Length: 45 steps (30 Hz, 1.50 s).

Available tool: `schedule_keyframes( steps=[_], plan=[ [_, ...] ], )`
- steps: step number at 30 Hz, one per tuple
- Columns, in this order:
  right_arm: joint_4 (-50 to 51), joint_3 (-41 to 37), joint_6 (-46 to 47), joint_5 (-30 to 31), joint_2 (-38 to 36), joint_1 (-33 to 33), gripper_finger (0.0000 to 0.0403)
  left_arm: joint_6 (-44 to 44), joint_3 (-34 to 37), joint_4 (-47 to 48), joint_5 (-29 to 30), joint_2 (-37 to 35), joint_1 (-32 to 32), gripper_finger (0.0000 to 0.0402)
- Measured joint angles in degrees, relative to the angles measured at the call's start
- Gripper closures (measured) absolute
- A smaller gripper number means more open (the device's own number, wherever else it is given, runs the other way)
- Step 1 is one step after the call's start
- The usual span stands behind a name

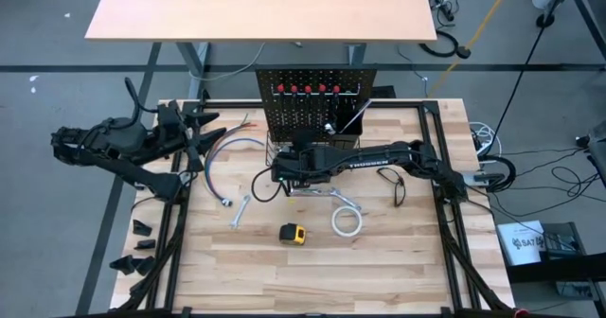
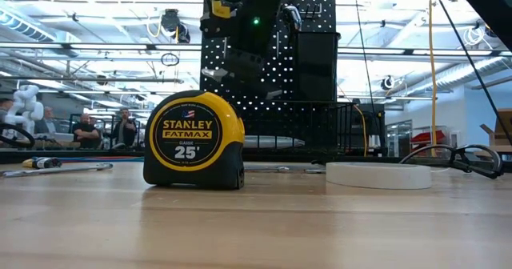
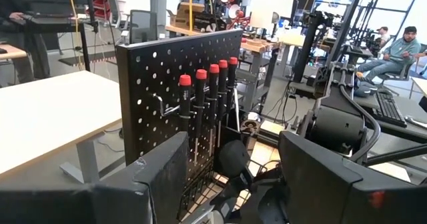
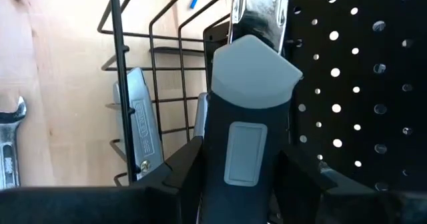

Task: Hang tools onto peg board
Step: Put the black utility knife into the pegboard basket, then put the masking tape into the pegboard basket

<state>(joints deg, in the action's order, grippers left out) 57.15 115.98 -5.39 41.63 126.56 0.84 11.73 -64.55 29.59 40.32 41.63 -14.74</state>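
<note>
Knife in the right gripper at the peg board's basket

Right gripper (image 4: 233, 177), reaching across the table to the wire basket (image 4: 127, 84) at the foot of the peg board (image 1: 317, 96), has its fingers clamped on the dark handle of a grey utility knife (image 4: 250, 97), whose metal nose points up along the perforated panel. A second utility knife (image 4: 140, 134) already lies in the basket. The held tool looks rigid and fairly light, with a smooth casing likely to slip; the flat sides of the handle give the surest hold. Left gripper (image 3: 227, 177), fingers apart and holding nothing, waits at the table's left. Tape measure (image 1: 294, 233), tape roll (image 1: 347, 221) and a wrench (image 1: 240, 212) lie on the near table
</note>
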Motion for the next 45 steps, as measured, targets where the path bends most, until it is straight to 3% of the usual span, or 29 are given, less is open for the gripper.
schedule_keyframes(
  steps=[5,10,14,26,33,36,43,45],
  plan=[
    [0.21,0.00,0.17,0.04,0.00,-0.04,0.0256,0.00,0.00,0.02,-0.02,0.00,0.00,0.0166],
    [0.33,0.00,0.28,0.11,0.00,0.00,0.0130,-0.02,0.00,0.02,-0.02,0.00,0.00,0.0166],
    [0.85,0.00,0.34,0.15,-0.02,-0.02,0.0074,-0.04,0.00,0.02,-0.02,0.00,0.00,0.0166],
    [0.86,1.50,1.49,-1.11,-1.14,2.12,0.0088,-0.58,0.00,0.08,-1.47,0.00,0.00,0.0166],
    [-2.31,6.15,1.77,-10.67,-3.31,4.81,0.0090,-1.80,0.02,0.09,-1.77,0.00,0.00,0.0166],
    [-1.46,10.16,3.52,-16.48,-4.24,5.67,0.0090,-1.95,0.02,0.08,-5.04,0.02,0.00,0.0166],
    [5.55,13.09,14.31,-41.22,-11.42,5.92,0.0090,-3.85,0.02,0.09,-16.28,2.62,0.00,0.0166],
    [9.56,13.11,18.24,-45.57,-13.78,6.48,0.0090,-5.20,0.02,0.39,-19.75,3.69,0.00,0.0166]
  ],
)
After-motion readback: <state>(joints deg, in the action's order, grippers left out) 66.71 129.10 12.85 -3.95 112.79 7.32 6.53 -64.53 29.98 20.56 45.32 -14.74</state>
